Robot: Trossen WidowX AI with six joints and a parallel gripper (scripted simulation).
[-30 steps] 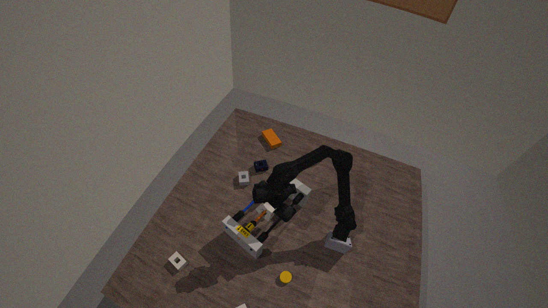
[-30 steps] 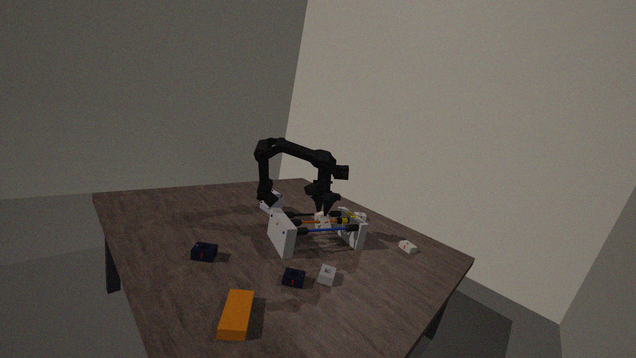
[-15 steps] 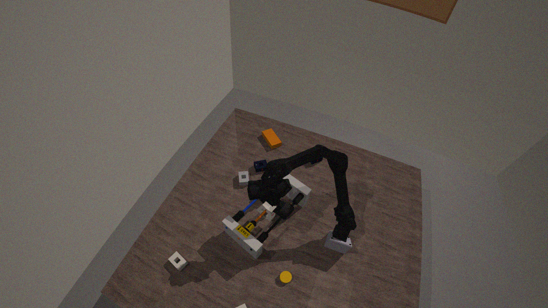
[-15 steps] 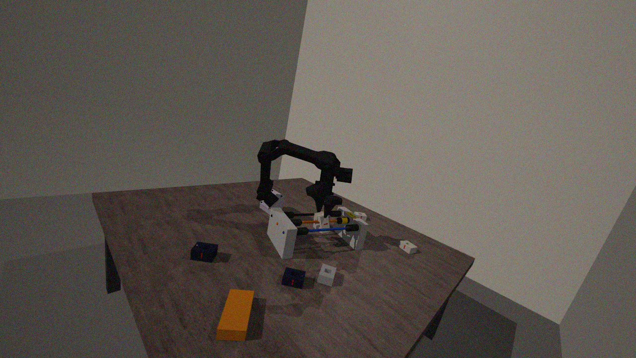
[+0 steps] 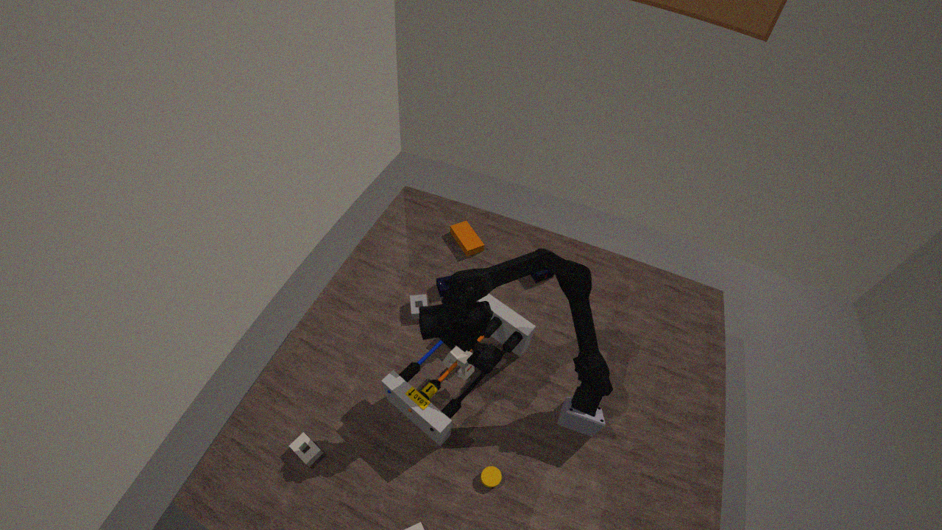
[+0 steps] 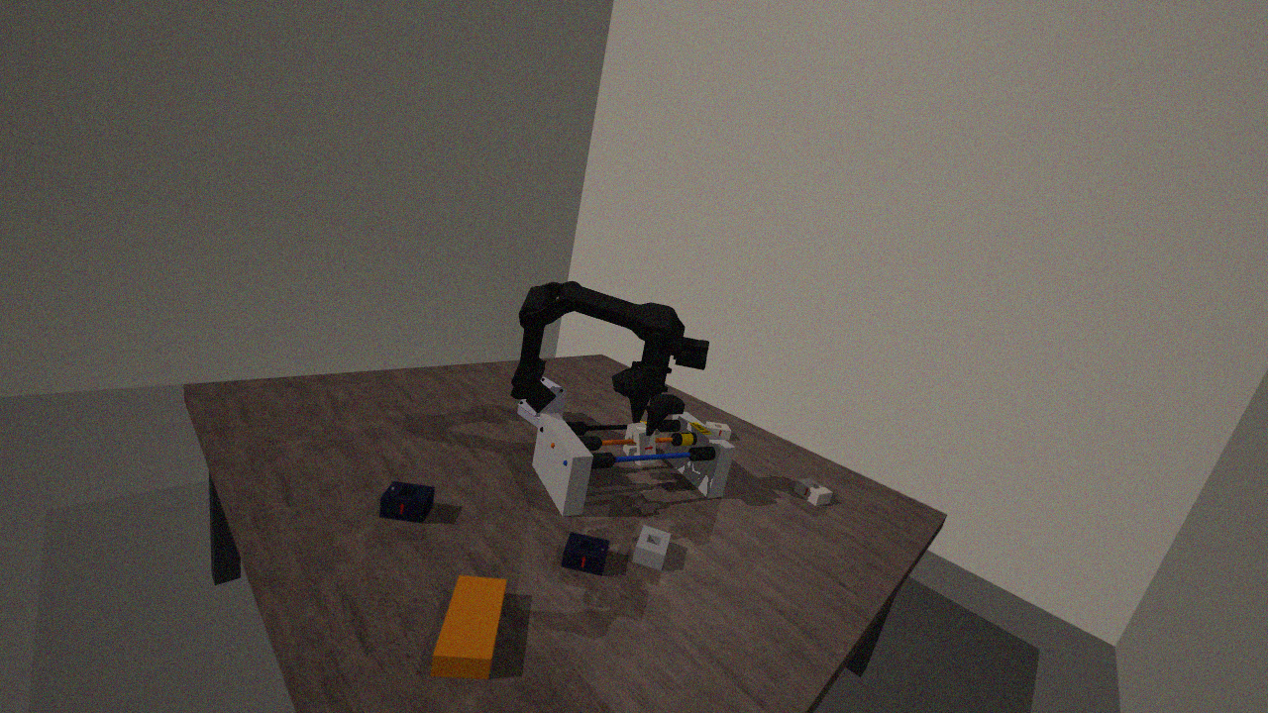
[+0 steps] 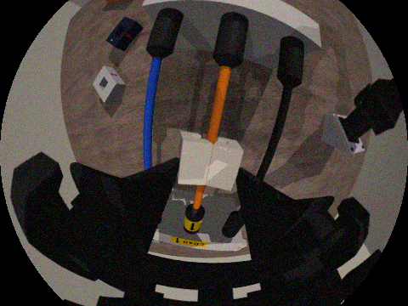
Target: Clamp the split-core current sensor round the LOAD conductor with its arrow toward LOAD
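My fingers stand partway apart, with the white split-core sensor (image 5: 458,358) (image 6: 635,445) (image 7: 210,163) caught between them; that is my gripper (image 5: 461,359) (image 6: 645,427) (image 7: 209,167). The sensor sits around the orange conductor (image 5: 447,372) (image 6: 613,441) (image 7: 219,104), a seam running between its two halves; I cannot tell whether it has latched, nor which way its arrow points. On the same conductor is a yellow band (image 5: 428,390) (image 6: 684,439) (image 7: 193,223) with a black arrow, near a yellow LOAD label (image 5: 419,397) (image 6: 700,427) (image 7: 189,242). A blue conductor (image 5: 430,352) (image 6: 653,458) (image 7: 150,115) and a black conductor (image 5: 472,384) (image 6: 606,426) (image 7: 277,127) flank it, close to my fingers, and the pale end blocks bound the space lengthwise. Outside the frame, a white block with a square hole (image 5: 419,303) (image 6: 651,547) (image 7: 108,83) stands near a dark blue block (image 6: 585,553) (image 7: 124,33); another dark blue block (image 5: 542,274) (image 6: 406,501) sits apart. An orange box (image 5: 466,238) (image 6: 471,626) lies farther out, and a yellow disc (image 5: 491,476) lies on the other side. Everything rests on a brown wood-grained table (image 5: 632,369) (image 6: 337,425) (image 7: 85,55), dimly lit, with plain grey-beige walls (image 5: 197,132) (image 6: 842,221) around.
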